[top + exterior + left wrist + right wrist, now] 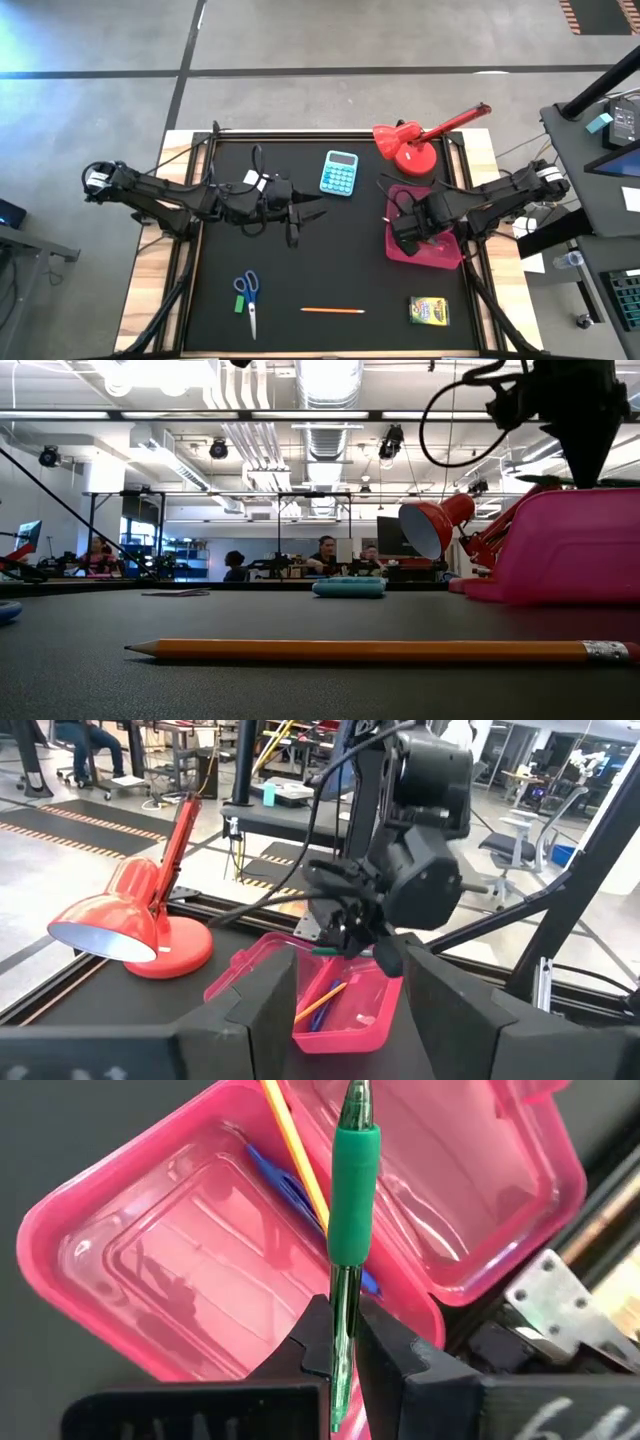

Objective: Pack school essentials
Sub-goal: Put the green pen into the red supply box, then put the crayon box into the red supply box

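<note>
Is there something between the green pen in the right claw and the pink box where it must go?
Nothing visible. The right claw is shut on the green pen, directly over the open pink box. Inside lie only an orange pencil and a blue pen, with free floor beside them.

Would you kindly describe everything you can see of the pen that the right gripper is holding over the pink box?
The pen is slim, with a green rubbery-looking grip sleeve, a clear barrel below it and a silvery metal tip. The right gripper is shut on its barrel, with the tipped end sticking out past the fingers. It hangs above the open pink plastic case, touching nothing but the fingers. Inside the case, an orange pencil and a blue pen already lie beneath it.
</note>
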Robot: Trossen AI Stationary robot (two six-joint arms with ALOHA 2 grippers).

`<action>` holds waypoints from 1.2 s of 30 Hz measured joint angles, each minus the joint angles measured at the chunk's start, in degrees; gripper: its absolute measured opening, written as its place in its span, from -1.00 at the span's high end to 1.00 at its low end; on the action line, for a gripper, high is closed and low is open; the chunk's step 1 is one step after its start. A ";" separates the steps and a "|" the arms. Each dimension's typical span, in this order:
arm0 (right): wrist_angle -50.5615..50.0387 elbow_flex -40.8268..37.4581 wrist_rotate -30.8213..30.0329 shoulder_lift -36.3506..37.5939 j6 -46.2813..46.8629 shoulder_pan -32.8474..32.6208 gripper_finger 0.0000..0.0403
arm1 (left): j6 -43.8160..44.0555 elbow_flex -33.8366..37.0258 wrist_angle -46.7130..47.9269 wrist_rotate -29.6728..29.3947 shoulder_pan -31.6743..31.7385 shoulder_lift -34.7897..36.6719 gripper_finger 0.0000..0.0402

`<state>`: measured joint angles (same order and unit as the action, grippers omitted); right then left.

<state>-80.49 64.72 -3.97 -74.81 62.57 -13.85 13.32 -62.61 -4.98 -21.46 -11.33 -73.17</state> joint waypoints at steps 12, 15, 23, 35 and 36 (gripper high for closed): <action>13.55 -8.00 1.12 -0.13 -3.21 0.00 0.93 | 2.82 0.20 -0.01 0.18 0.00 0.00 0.17; 13.95 -8.02 1.01 -0.28 -3.64 0.00 0.85 | 2.81 0.20 -0.02 0.19 0.00 0.00 0.17; 13.99 -8.02 1.09 -0.26 -3.64 0.00 0.45 | 2.80 0.24 0.01 0.20 0.00 0.00 0.17; 7.77 1.85 1.01 0.13 -2.46 0.00 0.17 | 2.80 0.26 2.77 0.25 0.00 0.00 0.17; 7.65 3.36 0.99 0.13 -2.37 0.00 0.17 | 2.83 0.26 3.50 0.25 0.00 0.00 0.17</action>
<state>-72.85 68.08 -2.98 -74.67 60.20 -13.85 16.15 -62.35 -1.48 -21.21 -11.33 -73.17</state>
